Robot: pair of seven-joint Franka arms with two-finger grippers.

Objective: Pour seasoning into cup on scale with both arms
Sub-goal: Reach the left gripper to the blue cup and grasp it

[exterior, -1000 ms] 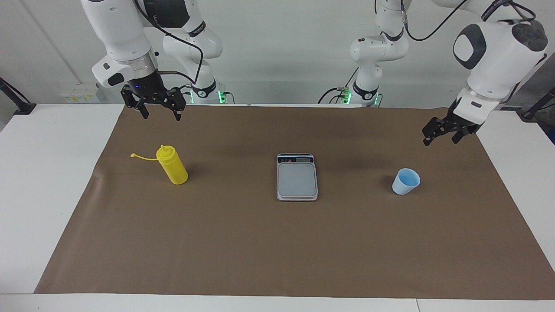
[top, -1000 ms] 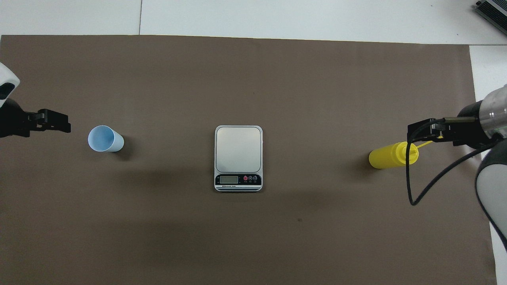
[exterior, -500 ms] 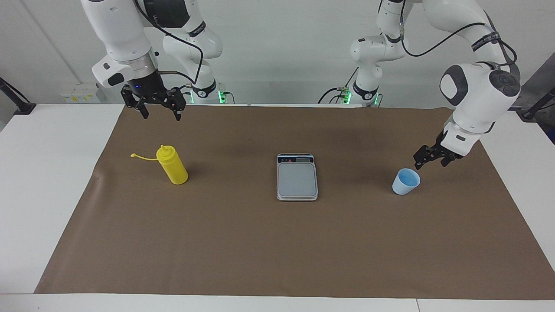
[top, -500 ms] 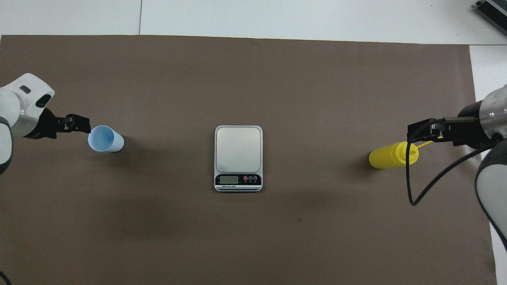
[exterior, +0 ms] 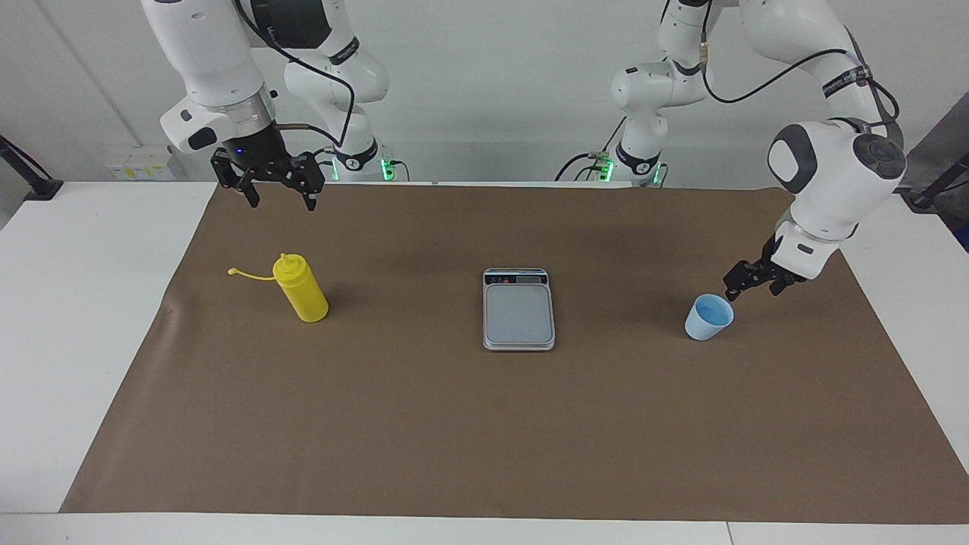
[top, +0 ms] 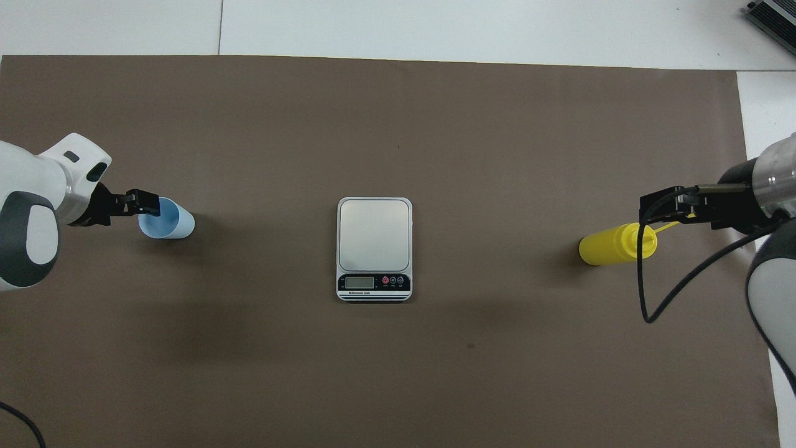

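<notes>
- Left gripper (exterior: 733, 291): low at the left arm's end of the table, its tips at the rim of the cup (exterior: 709, 317). Jaws spread, nothing pinched yet. In the overhead view the tips overlap the rim; whether 1 finger is already inside the mouth cannot be told.
- Cup: light blue, upright and empty on the brown mat (exterior: 484, 424), directly under and just in front of the left jaws; well apart from the scale (exterior: 518, 309).
- Right gripper (exterior: 278, 198): hangs in the air above the bottle (exterior: 300, 288), waiting. Jaws spread, holding nothing.
- Bottle: yellow, upright, below the right jaws and clear of them; its cap strap trails away toward the right arm's end of the table.
- Scale: flat at the middle of the mat, between the 2 grippers and far from both; the plate is bare and the display edge faces the robots.
- Step in hand, as judged: step 1, taking hold of the cup. Nothing stands on the scale, so the task is near its start.
- Next move calls for: the left jaws to straddle the cup wall and press together gently, since a light cup may tip or skid; then a level lift and carry to the plate.
</notes>
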